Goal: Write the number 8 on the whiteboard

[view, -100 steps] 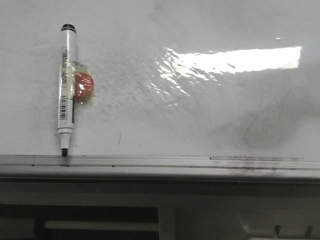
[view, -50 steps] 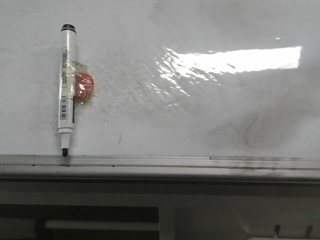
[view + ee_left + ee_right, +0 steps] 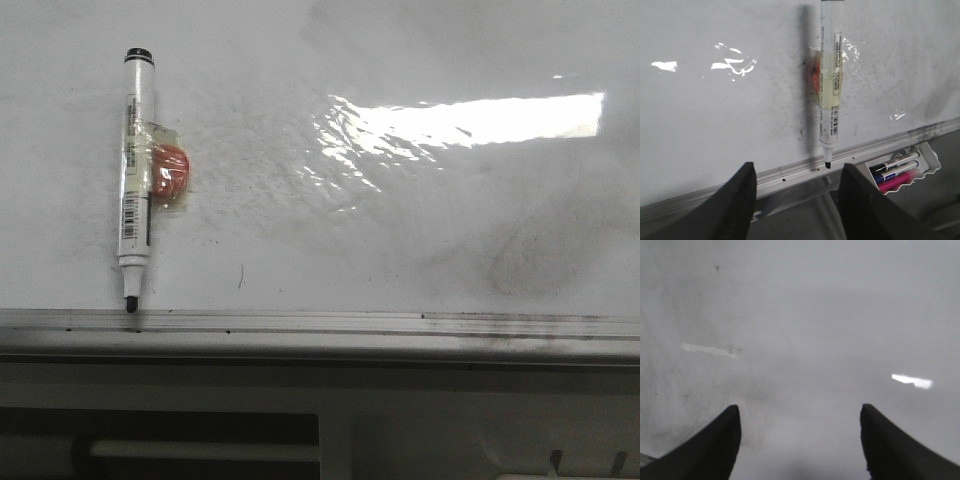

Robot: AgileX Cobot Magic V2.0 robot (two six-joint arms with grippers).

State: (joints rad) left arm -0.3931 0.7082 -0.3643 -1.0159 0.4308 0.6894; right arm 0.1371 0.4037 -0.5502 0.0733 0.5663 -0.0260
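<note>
The whiteboard [image 3: 400, 230] fills the front view, glossy white with grey smudges and a silver rail [image 3: 320, 323] along its near edge. No number 8 shows on it. A white marker [image 3: 134, 175] lies on the board's left part, uncapped black tip touching the rail, with an orange-red piece [image 3: 168, 172] taped to its side. The marker [image 3: 830, 85] also shows in the left wrist view, beyond my open left gripper [image 3: 798, 172], which holds nothing. My right gripper [image 3: 799, 415] hangs open over bare board [image 3: 805, 325]. Neither gripper appears in the front view.
A small white tray [image 3: 902, 167] holding black, blue and pink pens hangs below the rail, right of the left gripper. A bright glare patch [image 3: 470, 120] lies on the board's right half. A grey smudge [image 3: 520, 260] sits at the lower right.
</note>
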